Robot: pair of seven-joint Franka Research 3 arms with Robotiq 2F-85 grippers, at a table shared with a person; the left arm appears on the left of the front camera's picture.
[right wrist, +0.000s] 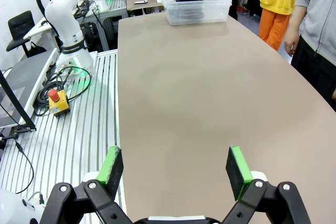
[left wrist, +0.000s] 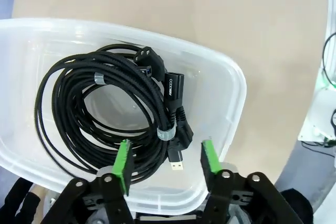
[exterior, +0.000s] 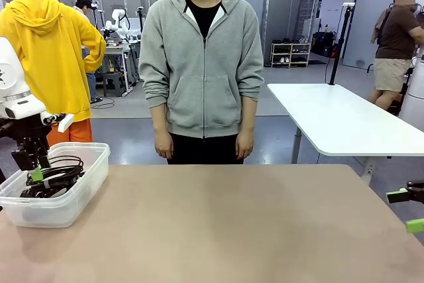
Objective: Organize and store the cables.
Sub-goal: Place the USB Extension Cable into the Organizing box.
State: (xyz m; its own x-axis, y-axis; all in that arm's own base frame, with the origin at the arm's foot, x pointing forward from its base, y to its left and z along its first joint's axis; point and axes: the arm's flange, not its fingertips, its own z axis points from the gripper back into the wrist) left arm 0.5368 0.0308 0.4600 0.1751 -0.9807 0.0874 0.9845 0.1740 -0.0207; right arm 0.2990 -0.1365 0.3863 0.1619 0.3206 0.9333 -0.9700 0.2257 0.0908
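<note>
The cables (left wrist: pixel 100 103) lie as black multi-loop coils with plug ends inside a clear plastic bin (left wrist: pixel 220 93). My left gripper (left wrist: pixel 167 161) hovers just above the coils with its green pads spread apart, open and gripping nothing. In the front view the bin (exterior: pixel 79 193) stands at the table's left with the cables (exterior: pixel 56 180) in it, and the left gripper (exterior: pixel 36 175) reaches down into it. At the table's right edge my right gripper (exterior: pixel 406 210) is open and empty. Seen from the right wrist, that gripper (right wrist: pixel 175 167) faces bare tabletop, with the bin (right wrist: pixel 210 14) far off.
A person in a grey hoodie (exterior: pixel 202 64) stands at the far side, hands (exterior: pixel 162 147) hanging down. The brown table (exterior: pixel 232 230) stretches between the arms. A white table (exterior: pixel 331 120) stands behind on the right. An emergency stop box (right wrist: pixel 58 102) lies on the ribbed platform beside the table.
</note>
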